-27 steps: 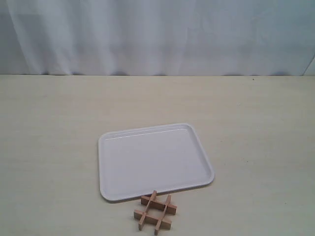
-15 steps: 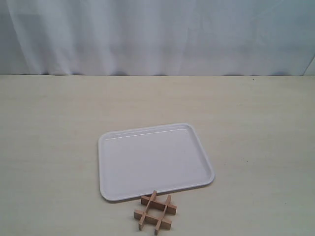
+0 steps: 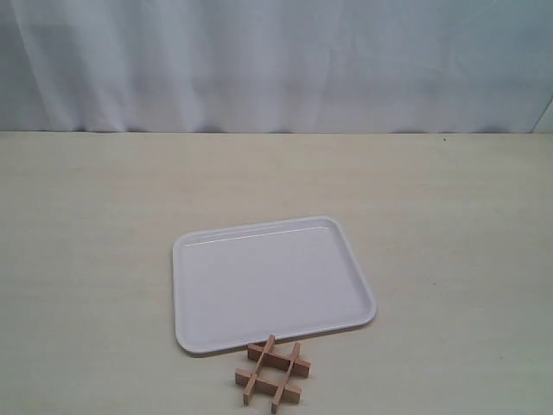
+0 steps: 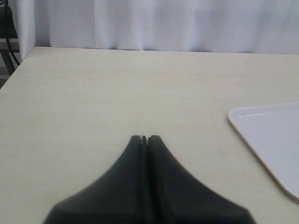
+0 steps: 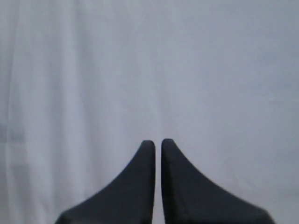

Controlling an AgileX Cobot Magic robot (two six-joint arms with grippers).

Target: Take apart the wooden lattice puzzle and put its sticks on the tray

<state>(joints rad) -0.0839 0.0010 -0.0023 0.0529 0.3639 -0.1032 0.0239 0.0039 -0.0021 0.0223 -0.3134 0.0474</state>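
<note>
In the exterior view the wooden lattice puzzle lies whole on the table, close against the near rim of the white tray, with neither arm showing. The left wrist view shows the left end effector pressed together and empty above bare table, a tray corner off to one side. In the right wrist view the right end effector is all but closed, a thin slit between its tips, facing a white curtain.

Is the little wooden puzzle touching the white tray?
Cannot tell. In the exterior view one stick tip of the wooden puzzle meets the tray's near rim with no visible gap, but it may only overlap.
</note>
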